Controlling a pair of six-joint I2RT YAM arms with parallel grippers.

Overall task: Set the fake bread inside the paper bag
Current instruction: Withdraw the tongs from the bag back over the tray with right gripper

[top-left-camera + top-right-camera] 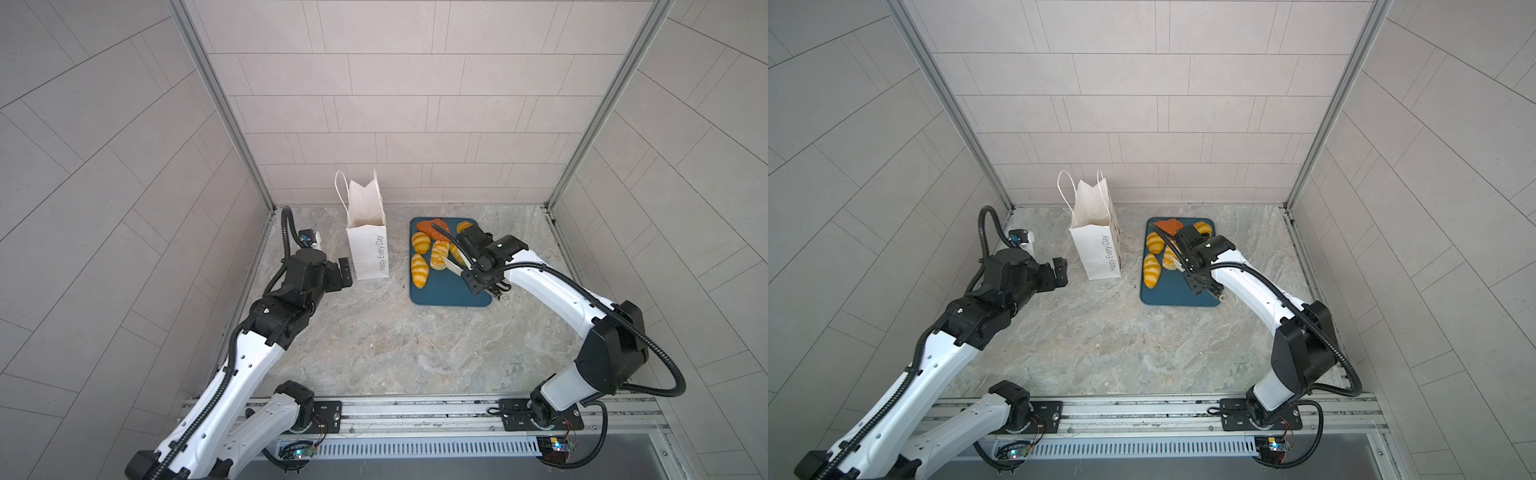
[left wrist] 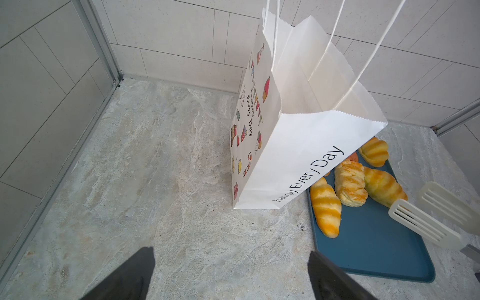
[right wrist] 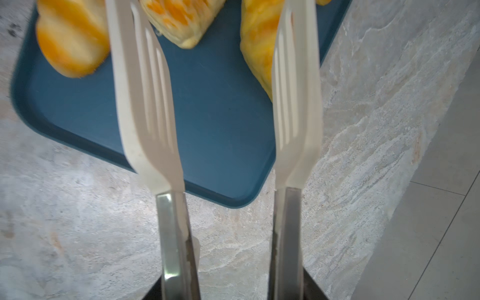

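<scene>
Left wrist view: paper bag [image 2: 298, 155] noted upright on the counter [image 2: 155, 181], mouth open, cord handles raised. Its floor is hidden, so contents cannot be told. Fake bread [image 2: 325, 207] is seen lying loose on a dark teal tray [image 2: 376, 254] just beside the bag: several striped rolls, a flaky plaited piece and, in both top views, an orange-brown triangle at the tray's far end. Pieces are judged light and fairly firm, with a glossy skin that is likely to slide between flat blades. A hold across the thick middle of a roll is judged safer than one at a tapered tip. Bag is judged thin and easily tipped if nudged. Left claw [image 2: 231, 279] is spread fully wide, empty, held high to the front-left of the bag and touching nothing. Right claw [image 3: 233, 292] is closed partway round the metal arms of white slotted tongs [image 3: 145, 104]. The blades are held apart over the tray with nothing caught between them. One blade is seen close against a striped roll, though contact cannot be confirmed.
</scene>
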